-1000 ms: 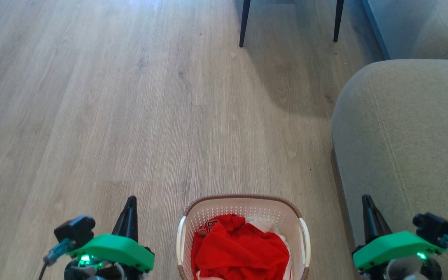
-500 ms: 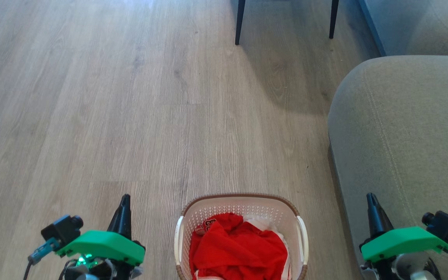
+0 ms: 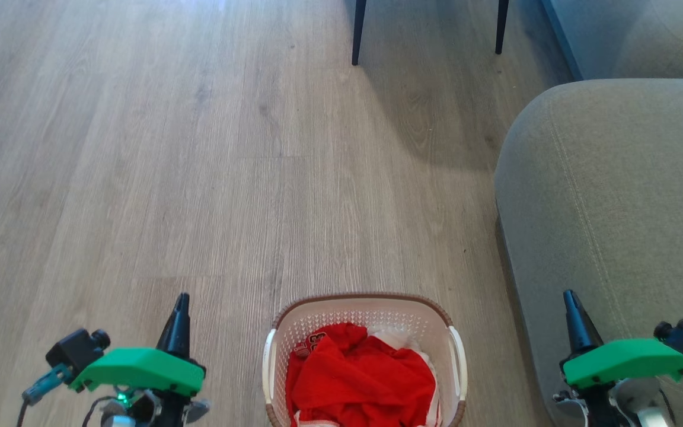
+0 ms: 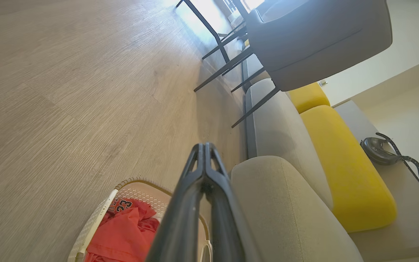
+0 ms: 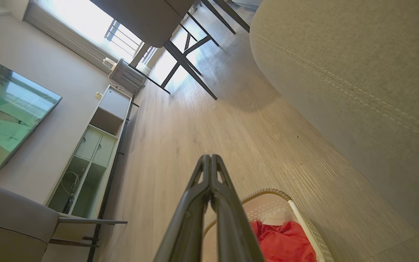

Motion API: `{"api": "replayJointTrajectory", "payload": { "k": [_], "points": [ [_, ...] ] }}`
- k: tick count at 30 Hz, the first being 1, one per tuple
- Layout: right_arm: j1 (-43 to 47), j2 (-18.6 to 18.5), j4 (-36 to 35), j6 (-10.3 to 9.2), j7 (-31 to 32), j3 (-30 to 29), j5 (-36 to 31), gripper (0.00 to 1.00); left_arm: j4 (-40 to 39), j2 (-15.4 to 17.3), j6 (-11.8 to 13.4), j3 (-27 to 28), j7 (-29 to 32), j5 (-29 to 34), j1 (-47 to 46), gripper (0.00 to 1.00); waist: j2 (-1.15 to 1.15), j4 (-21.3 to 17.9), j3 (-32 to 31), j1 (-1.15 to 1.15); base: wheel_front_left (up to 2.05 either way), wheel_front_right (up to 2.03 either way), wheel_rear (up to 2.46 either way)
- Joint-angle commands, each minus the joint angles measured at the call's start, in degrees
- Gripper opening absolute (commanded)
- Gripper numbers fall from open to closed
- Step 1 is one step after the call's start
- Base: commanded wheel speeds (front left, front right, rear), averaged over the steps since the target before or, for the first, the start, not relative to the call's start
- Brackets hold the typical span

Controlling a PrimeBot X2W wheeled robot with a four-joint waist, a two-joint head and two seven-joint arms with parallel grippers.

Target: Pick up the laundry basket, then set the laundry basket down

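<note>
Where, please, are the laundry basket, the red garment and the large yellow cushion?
laundry basket [image 3: 318,320]: head view, far inner wall.
red garment [image 3: 365,379]: head view, middle of cloth.
large yellow cushion [image 4: 344,167]: left wrist view, top face.

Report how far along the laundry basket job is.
Done: nothing yet. The white perforated plastic laundry basket with red clothes sits on the wooden floor. In hand: the left tool and right tool hang shut and empty on either side of it, touching nothing. To do: grasp it, lift it, set it down.
</note>
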Motion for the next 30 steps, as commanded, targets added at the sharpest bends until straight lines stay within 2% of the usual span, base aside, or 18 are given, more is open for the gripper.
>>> {"api": "replayJointTrajectory", "payload": {
  "k": [1,30],
  "points": [
    [-2.98,-1.04,-1.51,0.18,0.33,0.06,1.37,0.00,-1.65,0.77,-0.50,1.90,0.34,-1.28,-3.57,0.00,0.00,-0.05,0.03,0.00,0.00,0.00,0.00],
    [-4.97,-1.12,-0.25,0.26,4.91,-2.62,18.54,0.00,-1.39,0.86,-2.55,6.87,5.01,-18.34,-4.95,0.00,0.00,-1.66,0.75,0.00,0.00,0.00,0.00]
  ]
}}
